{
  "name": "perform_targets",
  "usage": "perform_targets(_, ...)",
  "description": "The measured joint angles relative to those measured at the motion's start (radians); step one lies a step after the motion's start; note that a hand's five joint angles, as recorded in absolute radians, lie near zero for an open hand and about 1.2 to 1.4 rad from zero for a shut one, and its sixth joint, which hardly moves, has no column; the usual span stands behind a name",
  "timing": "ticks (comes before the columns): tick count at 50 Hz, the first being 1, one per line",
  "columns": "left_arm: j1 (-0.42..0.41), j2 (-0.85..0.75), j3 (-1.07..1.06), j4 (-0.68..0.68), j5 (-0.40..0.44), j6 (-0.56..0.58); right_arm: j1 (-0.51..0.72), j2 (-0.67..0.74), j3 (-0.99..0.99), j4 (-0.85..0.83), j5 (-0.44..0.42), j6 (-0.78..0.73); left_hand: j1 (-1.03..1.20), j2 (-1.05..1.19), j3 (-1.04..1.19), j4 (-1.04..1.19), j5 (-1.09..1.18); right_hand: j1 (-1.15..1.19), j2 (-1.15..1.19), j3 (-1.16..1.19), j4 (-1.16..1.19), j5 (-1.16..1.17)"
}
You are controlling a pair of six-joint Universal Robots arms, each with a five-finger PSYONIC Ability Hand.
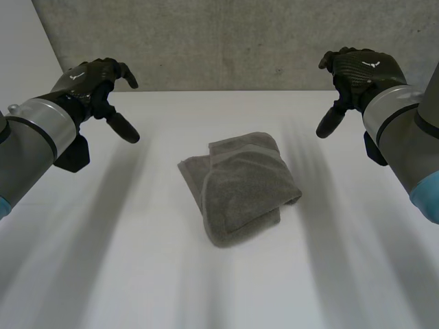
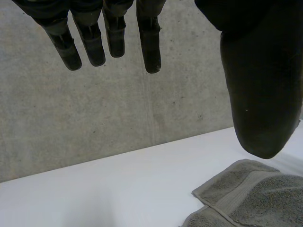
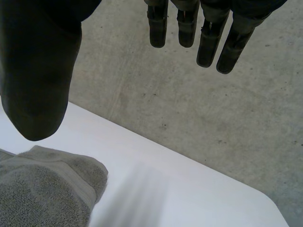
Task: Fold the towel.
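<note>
A grey towel (image 1: 241,185) lies folded into a thick bundle at the middle of the white table (image 1: 137,274). My left hand (image 1: 92,82) hangs in the air at the far left, well clear of the towel, fingers straight and thumb spread, holding nothing. My right hand (image 1: 357,72) hovers at the far right, also open and empty. In the left wrist view the fingers (image 2: 109,33) point toward the wall, and a towel corner (image 2: 246,189) lies below the thumb. The right wrist view has straight fingers (image 3: 208,33) and a rounded towel edge (image 3: 52,184) under the thumb.
A grey concrete wall (image 1: 226,41) stands right behind the table's far edge. Bare white tabletop surrounds the towel on all sides, and both forearms reach in from the near corners.
</note>
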Motion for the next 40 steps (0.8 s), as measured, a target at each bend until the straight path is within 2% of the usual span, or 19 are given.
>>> perform_targets(6, -0.02, -0.015, -0.01, 0.0, 0.005, 0.008, 0.005, 0.02, -0.001, 0.0, -0.038, -0.071, 0.0, 0.0, 0.0, 0.0, 0.0, 0.0, 0.0, 0.0, 0.0, 0.0)
perform_targets(14, -0.103, -0.128, -0.044, 0.019, -0.002, 0.005, 0.03, 0.124, 0.011, 0.001, -0.208, -0.459, 0.0, 0.0, 0.0, 0.0, 0.0, 0.0, 0.0, -0.005, -0.005, 0.0)
perform_targets(17, -0.138, -0.185, -0.056, 0.031, -0.01, 0.001, 0.049, 0.181, 0.01, -0.002, -0.243, -0.546, 0.0, 0.0, 0.0, 0.0, 0.0, 0.0, 0.0, -0.005, -0.005, 0.0)
perform_targets(23, -0.195, -0.297, -0.066, 0.081, -0.045, -0.005, 0.09, 0.323, -0.034, -0.015, -0.259, -0.597, 0.0, 0.0, 0.0, 0.0, 0.0, 0.017, 0.012, 0.008, 0.006, 0.013)
perform_targets(26, -0.216, -0.342, -0.063, 0.107, -0.062, -0.006, 0.108, 0.394, -0.072, -0.027, -0.251, -0.591, 0.0, 0.0, 0.0, 0.0, 0.0, 0.156, 0.15, 0.149, 0.139, 0.175)
perform_targets(29, -0.227, -0.367, -0.058, 0.125, -0.073, -0.006, 0.123, 0.463, -0.116, -0.046, -0.235, -0.572, 0.0, 0.0, 0.0, 0.0, 0.0, 0.549, 0.536, 0.528, 0.515, 0.545)
perform_targets(31, -0.229, -0.371, -0.057, 0.129, -0.075, -0.006, 0.126, 0.482, -0.129, -0.052, -0.228, -0.563, 0.0, 0.0, 0.0, 0.0, 0.0, 0.682, 0.667, 0.654, 0.641, 0.669)
perform_targets(32, -0.23, -0.372, -0.056, 0.133, -0.076, -0.006, 0.129, 0.497, -0.14, -0.058, -0.22, -0.553, 0.0, 0.0, 0.0, 0.0, 0.0, 0.888, 0.894, 0.874, 0.865, 0.875)
perform_targets(33, -0.23, -0.371, -0.056, 0.135, -0.077, -0.006, 0.13, 0.508, -0.148, -0.063, -0.212, -0.541, 0.0, 0.0, 0.0, 0.0, 0.0, 1.013, 1.028, 1.011, 1.0, 1.031)
perform_targets(35, -0.228, -0.367, -0.055, 0.137, -0.077, -0.006, 0.131, 0.515, -0.154, -0.066, -0.202, -0.52, 0.0, 0.0, 0.0, 0.0, 0.0, 1.064, 1.064, 1.076, 1.07, 1.09)
perform_targets(40, -0.219, -0.352, -0.057, 0.14, -0.076, -0.008, 0.13, 0.485, -0.135, -0.061, -0.187, -0.478, 0.0, 0.0, 0.0, 0.0, 0.0, 1.064, 1.064, 1.079, 1.076, 1.091)
